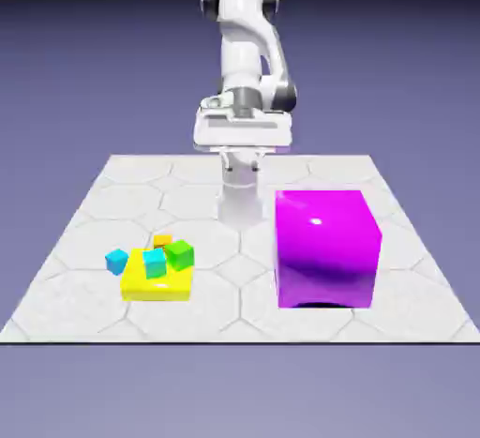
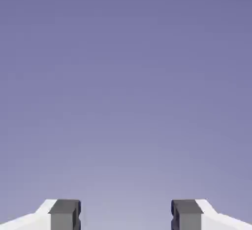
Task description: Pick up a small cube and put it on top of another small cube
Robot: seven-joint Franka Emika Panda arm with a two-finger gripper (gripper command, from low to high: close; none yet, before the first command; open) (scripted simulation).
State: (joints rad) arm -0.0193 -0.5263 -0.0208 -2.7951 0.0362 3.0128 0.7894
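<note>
Gripper (image 2: 126, 215): jaws spread wide with nothing between them; the hand view shows only backdrop, so the hand points away from the table.
Small cubes: a tight cluster toward the exterior view's left, near the front of the table (image 1: 94, 203).
Green cube (image 1: 179, 255): on the yellow slab (image 1: 169, 285), at its right rear corner.
Teal cube (image 1: 155, 264): on the slab, just beside the green one.
Orange cube (image 1: 162, 239): behind those two, partly hidden; whether it sits on the slab I cannot tell.
Cyan cube (image 1: 116, 261): at the slab's left edge, apparently off it.
Magenta block (image 1: 327, 249): large, well apart, to the exterior view's right.
Progress: nothing lifted, nothing stacked.
Risk, crowding: the cubes sit so close that wide fingers coming down on one would likely knock a neighbour.
Risk, height: a grasp judged from table level would strike cubes raised on the slab.
Risk, placing: a small top face leaves little margin; an off-centre release would probably topple the cube.
</note>
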